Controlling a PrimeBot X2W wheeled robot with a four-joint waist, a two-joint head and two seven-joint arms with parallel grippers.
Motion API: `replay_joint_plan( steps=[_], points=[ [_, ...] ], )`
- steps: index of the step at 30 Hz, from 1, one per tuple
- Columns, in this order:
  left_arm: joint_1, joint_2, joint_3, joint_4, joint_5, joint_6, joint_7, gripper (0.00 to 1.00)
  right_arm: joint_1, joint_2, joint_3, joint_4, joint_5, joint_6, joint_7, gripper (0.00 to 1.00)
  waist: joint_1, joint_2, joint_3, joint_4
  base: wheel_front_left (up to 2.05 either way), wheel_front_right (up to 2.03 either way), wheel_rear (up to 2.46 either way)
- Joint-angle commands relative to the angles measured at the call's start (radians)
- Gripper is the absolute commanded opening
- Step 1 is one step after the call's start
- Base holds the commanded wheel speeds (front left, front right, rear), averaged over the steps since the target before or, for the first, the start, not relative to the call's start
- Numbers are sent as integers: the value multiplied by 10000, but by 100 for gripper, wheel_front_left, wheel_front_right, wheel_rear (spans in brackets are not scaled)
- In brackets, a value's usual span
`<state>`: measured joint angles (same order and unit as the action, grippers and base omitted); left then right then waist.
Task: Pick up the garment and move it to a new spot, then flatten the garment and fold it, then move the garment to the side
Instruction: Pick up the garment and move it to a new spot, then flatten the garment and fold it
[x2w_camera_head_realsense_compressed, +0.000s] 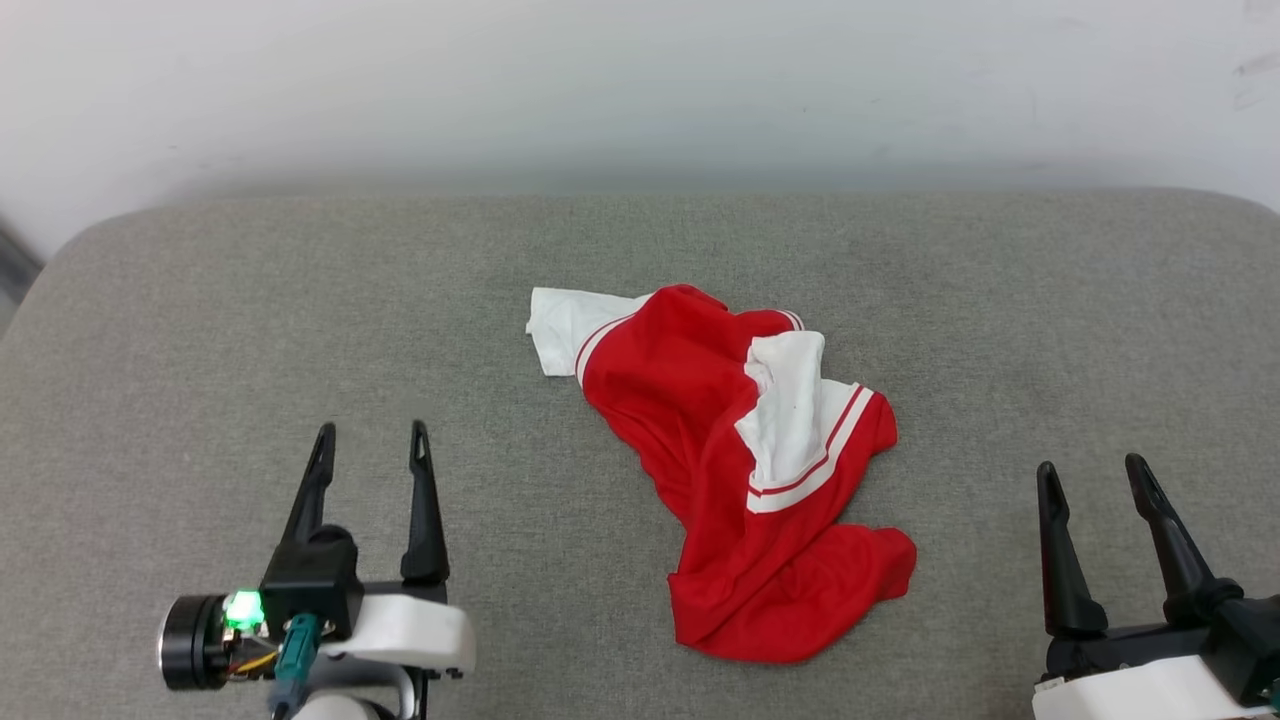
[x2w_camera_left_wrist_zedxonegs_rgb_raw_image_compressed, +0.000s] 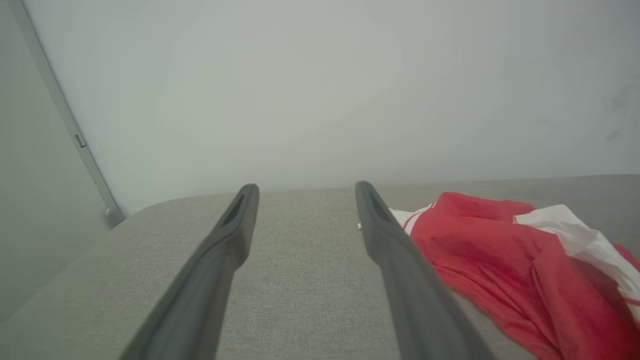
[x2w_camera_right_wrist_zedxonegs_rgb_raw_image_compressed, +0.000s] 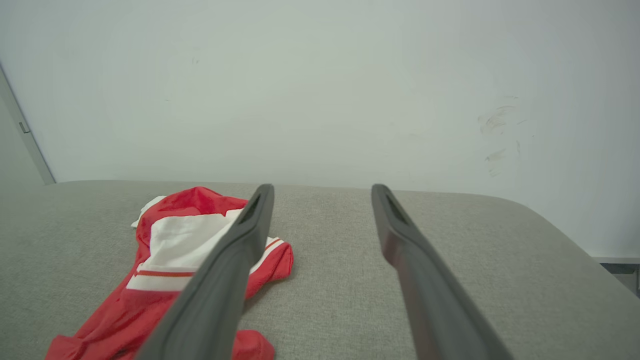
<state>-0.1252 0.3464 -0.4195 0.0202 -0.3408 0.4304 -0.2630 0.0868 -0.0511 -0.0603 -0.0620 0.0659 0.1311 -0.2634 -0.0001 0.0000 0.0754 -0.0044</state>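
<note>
The garment (x2w_camera_head_realsense_compressed: 740, 470), a red T-shirt with white sleeves and striped trim, lies crumpled in a heap near the middle of the grey padded surface (x2w_camera_head_realsense_compressed: 200, 330). My left gripper (x2w_camera_head_realsense_compressed: 372, 438) hovers open at the lower left, well apart from it, nothing between its fingers. Far to the lower right, my right gripper (x2w_camera_head_realsense_compressed: 1092, 474) also stands open and empty. The left wrist view has the garment (x2w_camera_left_wrist_zedxonegs_rgb_raw_image_compressed: 505, 270) to the right of my left gripper (x2w_camera_left_wrist_zedxonegs_rgb_raw_image_compressed: 306, 192). In the right wrist view the garment (x2w_camera_right_wrist_zedxonegs_rgb_raw_image_compressed: 170, 260) lies left of my right gripper (x2w_camera_right_wrist_zedxonegs_rgb_raw_image_compressed: 322, 192), partly behind one finger.
A pale wall (x2w_camera_head_realsense_compressed: 640, 90) runs behind the padded surface's far edge. The surface has rounded corners at the far left (x2w_camera_head_realsense_compressed: 90, 240) and far right (x2w_camera_right_wrist_zedxonegs_rgb_raw_image_compressed: 550, 220). A grey door frame (x2w_camera_left_wrist_zedxonegs_rgb_raw_image_compressed: 65, 120) stands at the left. Bare fabric surrounds the garment.
</note>
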Motion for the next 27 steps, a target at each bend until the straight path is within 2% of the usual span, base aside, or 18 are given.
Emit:
replay_joint_plan(
  steps=[1,13,27],
  points=[
    [289,-145,256,-81,194,-156,-26,100,145,15,-27,27,45,-7,-21,100,1,0,-54,-9,0,0,0],
    [1647,-1295,1709,234,1327,-1670,-25,100,641,15,-98,227,274,-7,-20,100,1,0,-545,61,0,0,0],
    [1969,-2094,2666,533,2126,-2627,-26,100,598,17,22,176,373,-7,-20,100,1,0,-623,112,0,0,0]
  ],
)
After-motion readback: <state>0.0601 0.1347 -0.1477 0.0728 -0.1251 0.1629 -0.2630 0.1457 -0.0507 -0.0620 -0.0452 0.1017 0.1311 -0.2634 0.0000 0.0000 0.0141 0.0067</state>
